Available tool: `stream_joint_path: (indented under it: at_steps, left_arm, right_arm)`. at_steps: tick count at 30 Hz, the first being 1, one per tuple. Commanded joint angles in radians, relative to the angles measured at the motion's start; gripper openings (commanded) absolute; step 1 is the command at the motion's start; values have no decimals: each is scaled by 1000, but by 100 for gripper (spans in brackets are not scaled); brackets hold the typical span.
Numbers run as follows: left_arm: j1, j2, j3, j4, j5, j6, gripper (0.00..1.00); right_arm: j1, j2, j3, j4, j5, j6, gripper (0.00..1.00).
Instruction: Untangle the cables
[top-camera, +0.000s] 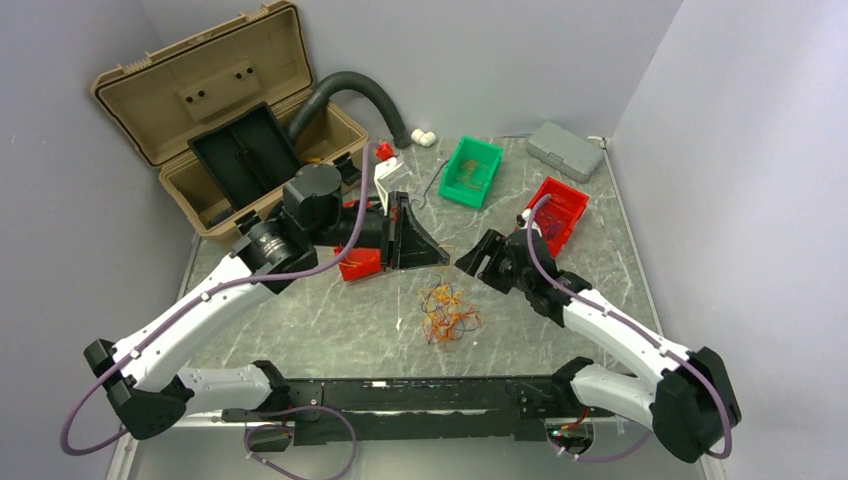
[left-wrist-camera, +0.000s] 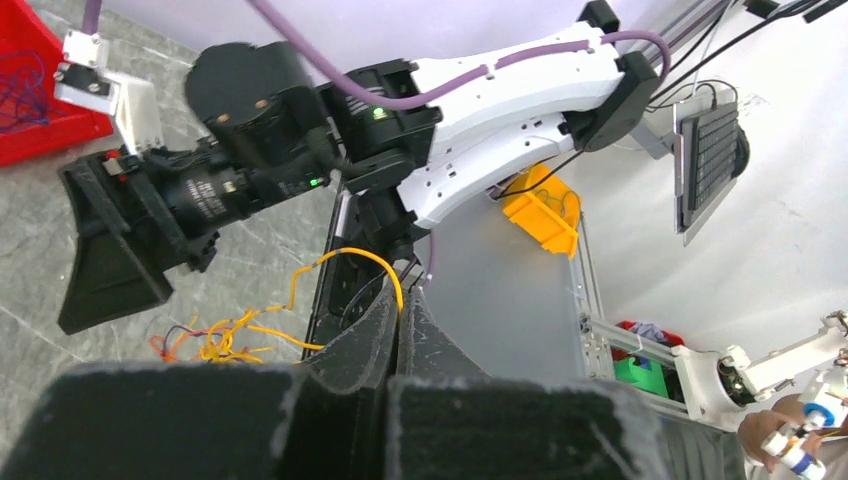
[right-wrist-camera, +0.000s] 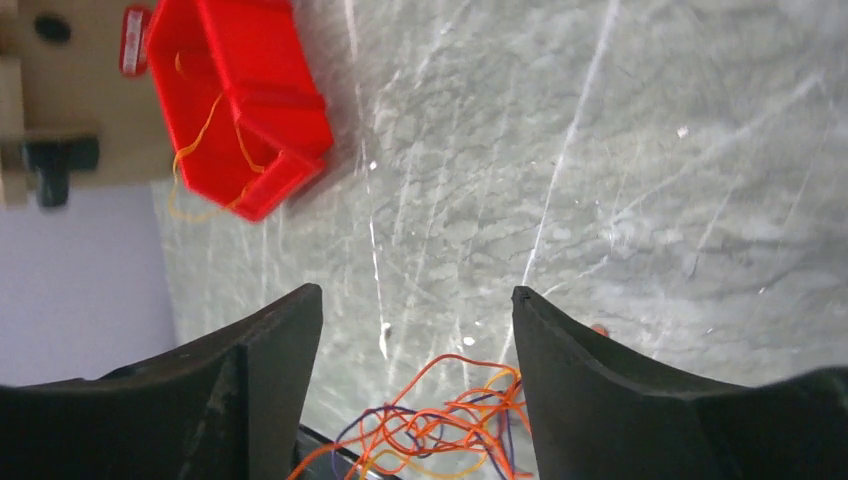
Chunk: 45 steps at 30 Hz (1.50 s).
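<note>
From overhead I see the cables lying as a loose orange-and-yellow tangle on the marble table, in front of both arms. My left wrist camera adds what that view hides: the left gripper is clenched on a yellow strand that arcs up from the heap. My right wrist camera shows the right gripper spread wide, holding nothing, above the tangle. A red bin sits beyond it with a strand draped over its rim.

Right wrist view: cables cut off by the bottom edge. Top view: left gripper hides part of the red bin left of bench centre; green bin contents too small to identify. Left wrist view: yellow strand end lost between the pressed-together fingers.
</note>
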<state>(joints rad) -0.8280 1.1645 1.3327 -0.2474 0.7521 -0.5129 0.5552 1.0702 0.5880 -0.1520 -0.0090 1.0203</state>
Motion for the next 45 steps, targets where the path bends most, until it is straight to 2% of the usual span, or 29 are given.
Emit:
stream_joint_path:
  at_steps: [1,6,14,20,26,27,30,33,35,37,38,42,45]
  left_arm:
    - [7,37,57,-97,-13,63,0]
    - [7,79,91,-148,-5,92,0]
    - [8,114,145,-187,-16,114,0]
    - [8,134,166,-174,35,95,0]
    - [8,134,172,-154,43,81,0]
    - [9,133,178,-148,37,80,0]
    - [30,133,210,-114,21,77,0]
    - [117,113,184,44,45,-20,0]
    - [198,92,159,172,91,-111,0]
    - [297,58,148,261,106,-174,0]
    - [337,44,151,271,103,-184,0]
    - [446,-4,187,151,48,-113,0]
    - [499,-57,171,58,-54,-38,0]
  right_arm:
    - [-6,-137,23,83,-130,-424,76]
    - [-5,-334,-53,145,-287,-680,83]
    - [0,-540,-205,422,-510,-709,83]
    - [17,-440,-150,507,-537,-757,83]
    - [84,-267,-98,646,-541,-747,81]
    - [104,-232,-108,677,-529,-740,79]
    - [166,-112,-160,778,-430,-683,62]
    - [185,5,-219,850,-292,-604,49]
    - [185,54,-251,831,-142,-539,33]
    - [186,63,-266,735,19,-467,15]
    - [183,54,-273,670,93,-438,11]
    - [181,-37,-304,476,271,-382,8]
    - [170,-116,-308,307,366,-346,13]
